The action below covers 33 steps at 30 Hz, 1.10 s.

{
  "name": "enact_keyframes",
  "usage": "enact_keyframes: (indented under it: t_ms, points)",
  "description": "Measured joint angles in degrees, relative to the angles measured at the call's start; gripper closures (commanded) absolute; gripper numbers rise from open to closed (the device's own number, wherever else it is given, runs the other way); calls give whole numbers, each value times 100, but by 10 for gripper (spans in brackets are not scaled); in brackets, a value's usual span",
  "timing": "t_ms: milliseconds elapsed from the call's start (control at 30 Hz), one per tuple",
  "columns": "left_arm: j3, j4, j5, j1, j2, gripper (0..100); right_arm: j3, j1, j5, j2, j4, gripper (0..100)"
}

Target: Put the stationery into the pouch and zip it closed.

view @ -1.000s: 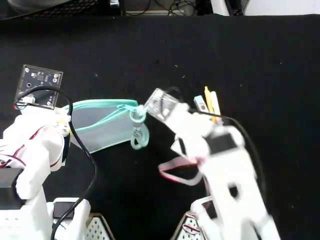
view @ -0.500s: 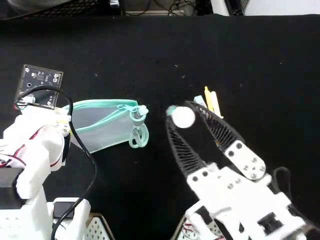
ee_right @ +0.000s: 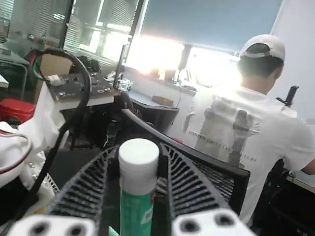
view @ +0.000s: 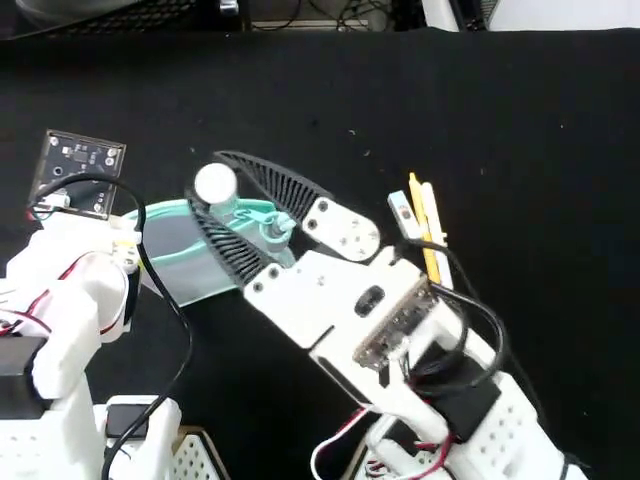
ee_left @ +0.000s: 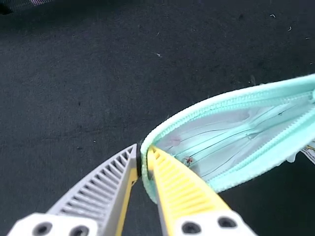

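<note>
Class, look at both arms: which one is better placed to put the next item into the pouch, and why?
The right. The right gripper is shut on the glue stick right by the open pouch, while the left gripper is busy pinching its rim.

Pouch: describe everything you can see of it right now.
The pouch is mint green with a toothed zip rim and pale, translucent-looking sides. It lies on the black table, mouth unzipped and gaping. The left tool pinches its rim at one end. The right tool, holding a glue stick, overlaps its zip edge from above; contact is unclear.
</note>
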Motion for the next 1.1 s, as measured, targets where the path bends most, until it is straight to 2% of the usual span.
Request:
enact_keyframes:
  t_ms: [633, 733, 833, 967, 1100]
  points:
    - [70, -9, 0, 0, 0, 967, 1398, -44, -18, 273, 53, 981]
    - [70, -9, 0, 0, 0, 967, 1275, -53, 290, 264, 510, 897]
    - [70, -9, 0, 9, 0, 967, 677, -62, 527, 273, 1389, 803]
    - [70, -9, 0, 9, 0, 967, -580, -35, 563, 273, 2708, 831]
    - [70, -9, 0, 9, 0, 967, -2004, -35, 563, 264, 3534, 835]
